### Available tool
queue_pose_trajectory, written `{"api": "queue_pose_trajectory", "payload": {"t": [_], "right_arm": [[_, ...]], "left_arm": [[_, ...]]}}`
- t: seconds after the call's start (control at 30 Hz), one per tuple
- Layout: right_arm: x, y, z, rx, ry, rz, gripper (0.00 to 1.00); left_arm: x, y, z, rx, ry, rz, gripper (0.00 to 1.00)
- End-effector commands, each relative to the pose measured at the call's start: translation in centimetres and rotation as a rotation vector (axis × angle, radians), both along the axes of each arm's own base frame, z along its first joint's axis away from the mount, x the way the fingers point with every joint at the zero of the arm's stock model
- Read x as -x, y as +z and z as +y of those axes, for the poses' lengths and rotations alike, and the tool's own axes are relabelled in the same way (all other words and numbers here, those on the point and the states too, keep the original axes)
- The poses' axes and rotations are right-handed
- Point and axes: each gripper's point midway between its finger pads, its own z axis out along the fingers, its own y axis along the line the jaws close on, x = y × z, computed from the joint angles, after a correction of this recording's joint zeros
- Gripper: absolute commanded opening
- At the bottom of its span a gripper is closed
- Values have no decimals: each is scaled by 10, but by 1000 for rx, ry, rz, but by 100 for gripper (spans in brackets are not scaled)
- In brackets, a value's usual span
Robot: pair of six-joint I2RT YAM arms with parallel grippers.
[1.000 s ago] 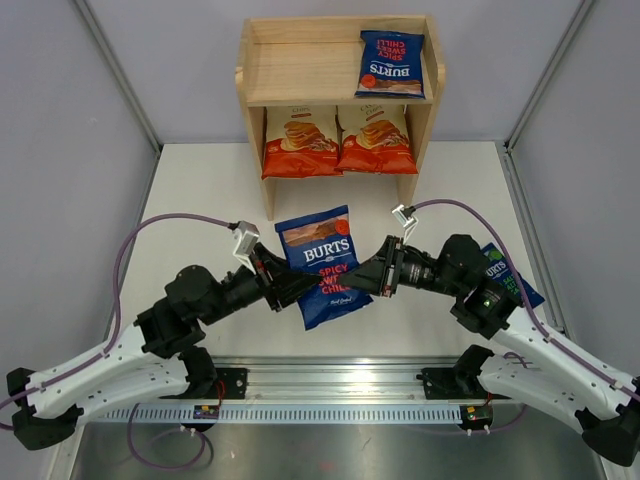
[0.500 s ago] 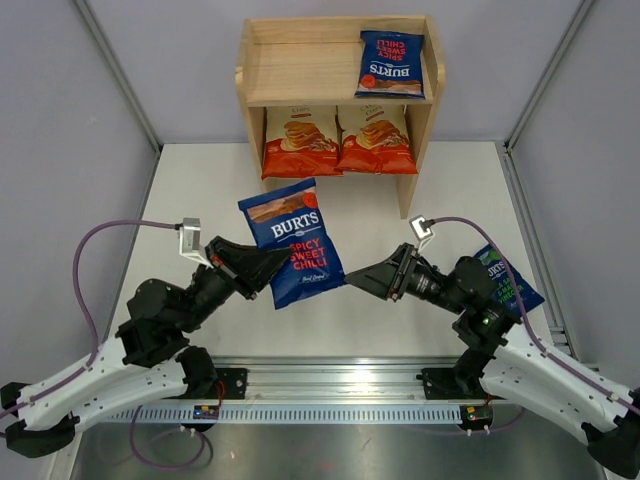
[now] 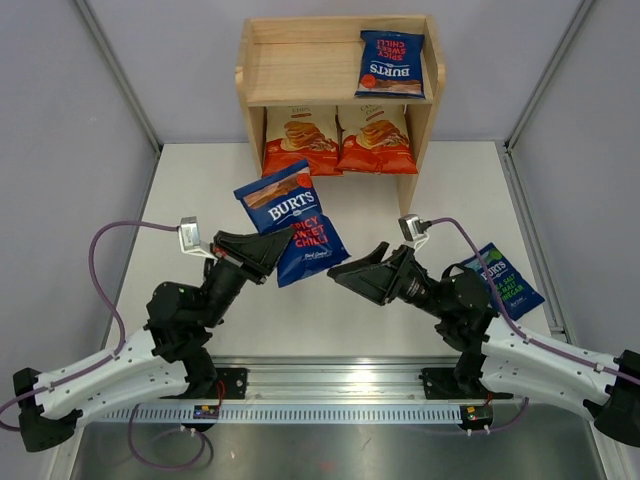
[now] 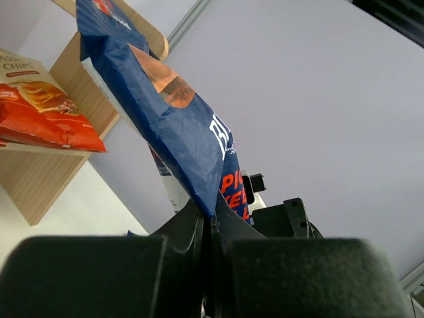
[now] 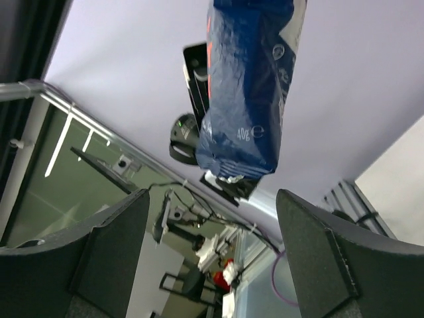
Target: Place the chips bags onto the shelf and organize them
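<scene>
Bright, even light, soft shadows on the table (image 3: 200,200); the left pincer (image 4: 211,222) seems out of focus.

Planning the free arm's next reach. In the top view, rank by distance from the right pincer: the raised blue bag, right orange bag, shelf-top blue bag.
From the right pincer:
1. the raised blue bag, just left, gripped by the left pincer.
2. the right orange bag, ahead on the shelf, lower tier.
3. the shelf-top blue bag, farthest, top tier.
</scene>
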Motion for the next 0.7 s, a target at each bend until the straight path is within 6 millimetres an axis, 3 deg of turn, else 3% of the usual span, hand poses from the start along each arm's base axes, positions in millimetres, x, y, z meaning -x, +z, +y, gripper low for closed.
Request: {"api": "queue_pose_trajectory", "payload": {"t": [0.0, 0.2, 0.43, 0.67], "right_arm": [[-9, 33, -9, -119, -85, -30, 84], [-22, 39, 12, -119, -112, 48, 79], [-23, 53, 28, -155, -124, 70, 68], [-38, 37, 31, -136, -198, 129, 49]], "left_arm": [[2, 31, 15, 153, 24, -60, 3], [4, 27, 6, 153, 0, -87, 3], [5, 21, -5, 90, -18, -107, 3], [8, 15, -1, 89, -26, -106, 3]]}}
